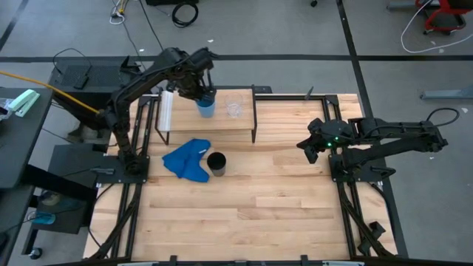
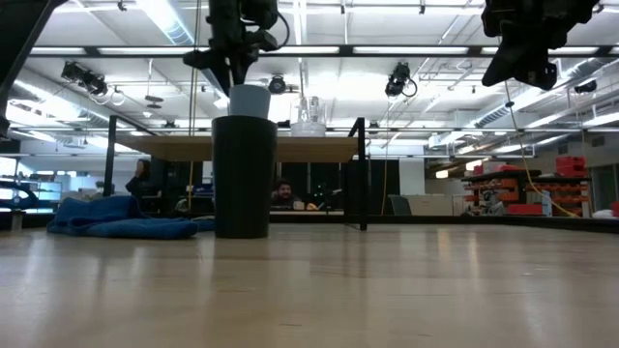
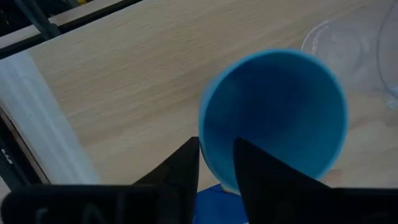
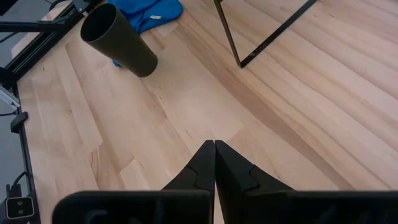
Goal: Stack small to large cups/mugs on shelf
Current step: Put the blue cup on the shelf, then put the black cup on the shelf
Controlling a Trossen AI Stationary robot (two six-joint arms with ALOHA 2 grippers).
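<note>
I am holding my left hand (image 1: 204,94) over the blue cup (image 1: 206,108), which stands on the shelf (image 1: 185,122) in the upper middle of the high view. My fingers (image 3: 180,168) are straddling its rim, parted, one outside the wall and one inside. The clear cup (image 1: 234,107) is standing just beside it on the shelf. The black cup (image 1: 216,164) is standing on the worktop (image 1: 259,207) below the shelf, touching the cloth (image 1: 186,159). My right hand (image 1: 310,148) is hanging closed at the right, well apart.
</note>
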